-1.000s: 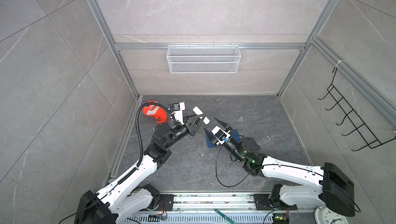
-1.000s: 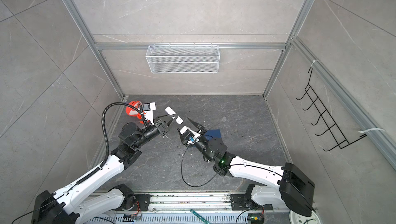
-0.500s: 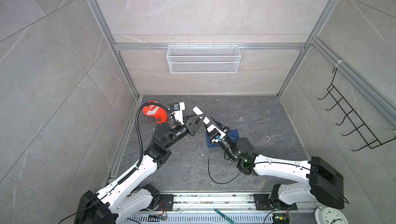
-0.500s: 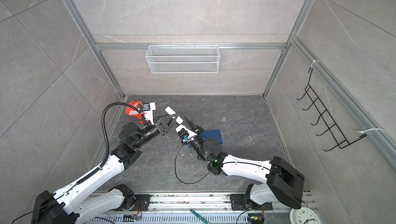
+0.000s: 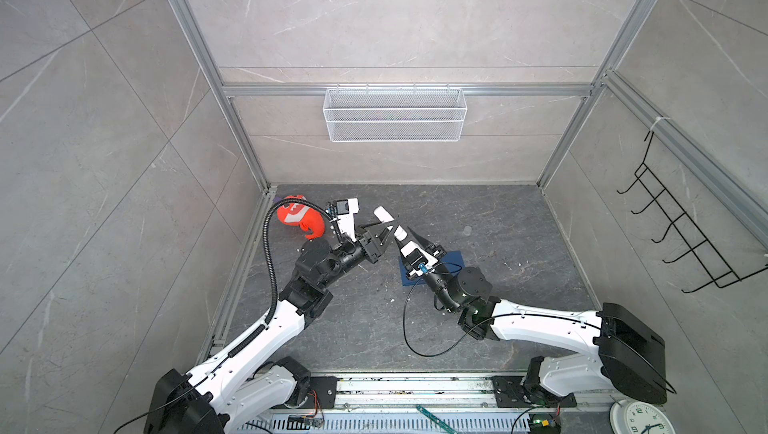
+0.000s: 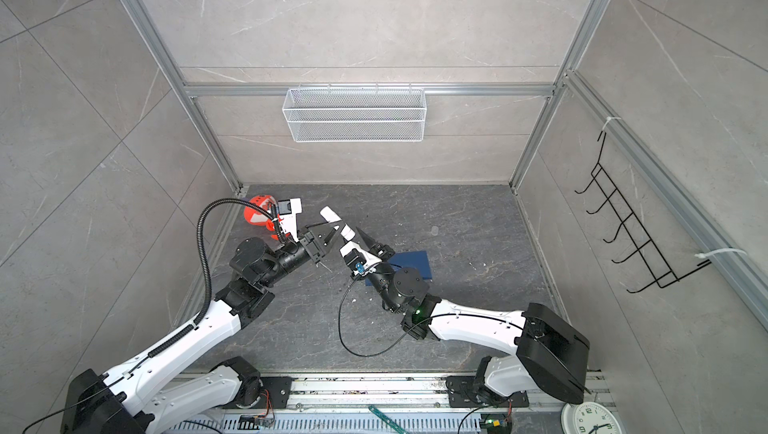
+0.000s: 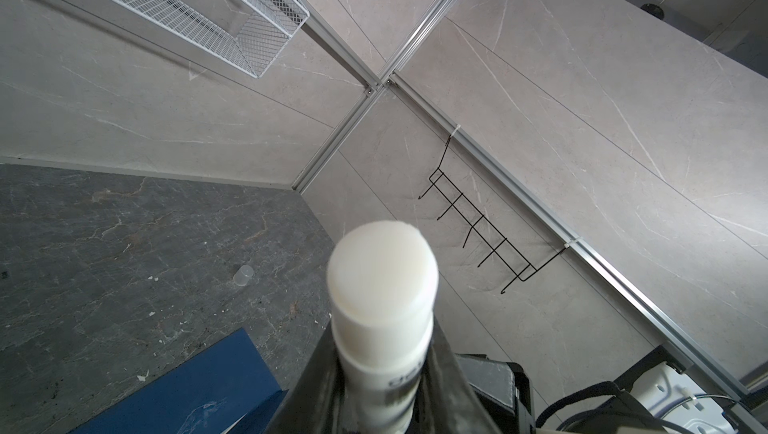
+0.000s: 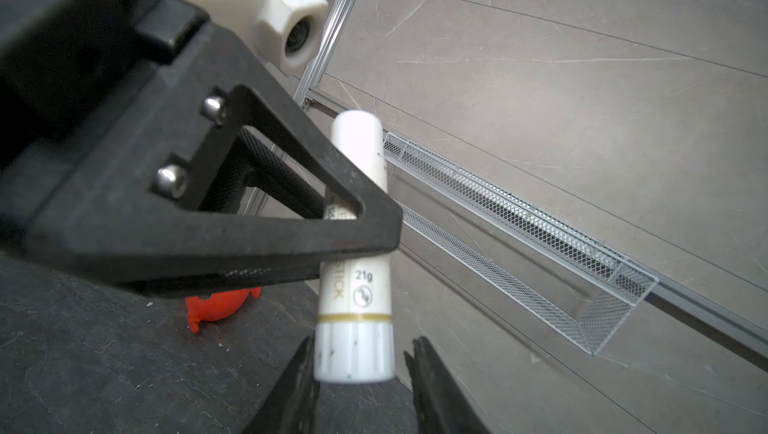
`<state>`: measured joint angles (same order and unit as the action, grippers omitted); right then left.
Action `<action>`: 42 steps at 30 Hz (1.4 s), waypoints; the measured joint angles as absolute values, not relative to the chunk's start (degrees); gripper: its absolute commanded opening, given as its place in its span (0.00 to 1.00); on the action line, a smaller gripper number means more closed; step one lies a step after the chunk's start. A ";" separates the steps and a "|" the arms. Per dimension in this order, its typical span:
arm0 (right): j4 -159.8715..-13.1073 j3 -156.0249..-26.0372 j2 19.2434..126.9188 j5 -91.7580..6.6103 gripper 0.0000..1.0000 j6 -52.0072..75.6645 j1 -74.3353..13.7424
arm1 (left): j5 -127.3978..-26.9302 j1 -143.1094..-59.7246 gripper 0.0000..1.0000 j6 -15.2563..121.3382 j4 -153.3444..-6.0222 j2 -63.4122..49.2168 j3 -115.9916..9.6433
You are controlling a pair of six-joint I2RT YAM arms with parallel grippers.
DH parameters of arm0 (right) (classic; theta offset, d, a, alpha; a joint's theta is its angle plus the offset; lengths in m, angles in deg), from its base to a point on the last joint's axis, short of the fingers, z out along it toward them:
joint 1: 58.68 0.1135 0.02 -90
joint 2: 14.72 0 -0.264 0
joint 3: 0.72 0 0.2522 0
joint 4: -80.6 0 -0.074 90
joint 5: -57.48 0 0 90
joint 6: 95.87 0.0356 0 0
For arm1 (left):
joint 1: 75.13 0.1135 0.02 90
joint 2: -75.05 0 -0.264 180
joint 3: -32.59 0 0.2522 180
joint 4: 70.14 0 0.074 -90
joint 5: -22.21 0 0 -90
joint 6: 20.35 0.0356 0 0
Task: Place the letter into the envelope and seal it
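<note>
Navy paper envelope [image 5: 454,258] lies flat on the dark stone floor [image 5: 498,220], partly hidden under the right arm [image 5: 540,324]. The letter shows in no view; it may be inside, can't tell. At about 10 o'clock from the envelope in both top views, the white glue stick [image 8: 356,286] is up in the air, tilted. The left gripper [image 5: 387,231] is clenched across its mid-body. The right gripper [image 8: 361,355] brackets the knob end with one finger touching and a gap at the other, so it is not gripping. Risks, my read: if those jaws close with one-sided contact, they could lever the smooth stick out of the left clamp or skew it. A drop would land on or near the envelope and smear glue in the wrong place. The right wrist is too high to drag the envelope. Orange-red object [image 5: 296,218] sits at 9 o'clock of the left gripper, apart, no concern.
</note>
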<state>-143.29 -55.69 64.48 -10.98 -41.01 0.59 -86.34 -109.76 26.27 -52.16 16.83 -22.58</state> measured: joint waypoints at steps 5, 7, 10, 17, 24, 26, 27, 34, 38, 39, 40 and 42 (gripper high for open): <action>-142.96 -55.86 64.59 -11.24 0.24 -40.44 0.87 | -86.34 -109.76 0.00 26.14 -52.02 16.83 -22.63; -142.74 -56.02 64.59 -11.24 0.21 -40.31 0.89 | -86.34 -109.76 0.00 26.14 -51.92 16.83 -22.63; -142.43 -56.21 64.57 -11.24 0.18 -40.18 0.89 | -86.34 -109.76 0.00 26.14 -51.76 16.83 -22.63; -138.37 -57.07 63.25 -11.70 0.15 -36.94 0.87 | -86.34 -109.74 0.00 26.14 -51.78 16.83 -22.63; -127.92 -59.73 60.02 -22.78 0.14 -23.83 -3.37 | -86.21 -109.69 0.00 26.18 -51.08 16.94 -22.69; -125.74 -60.30 59.41 -28.53 0.15 -18.45 -5.60 | -86.14 -109.69 0.00 26.21 -51.06 16.94 -22.73; -124.84 -60.67 59.28 -32.20 0.15 -15.17 -7.04 | -86.14 -109.63 0.00 26.27 -50.98 16.94 -22.73; -123.62 -63.65 60.65 -55.66 0.16 7.76 -15.57 | -86.43 -109.58 0.00 26.78 -49.80 17.16 -23.02; -129.30 -64.21 63.78 -63.50 0.15 19.14 -17.91 | -86.34 -109.30 0.00 27.23 -49.34 17.42 -23.06; -130.41 -64.21 64.35 -64.64 0.15 21.02 -18.23 | -86.36 -109.24 0.00 27.23 -49.34 17.42 -23.06; -131.77 -64.21 65.00 -65.91 0.14 23.30 -18.56 | -86.36 -109.21 0.00 27.26 -49.34 17.42 -23.06; -133.36 -64.26 65.79 -67.37 0.14 26.03 -18.91 | -86.34 -109.17 0.00 27.32 -49.31 17.48 -23.06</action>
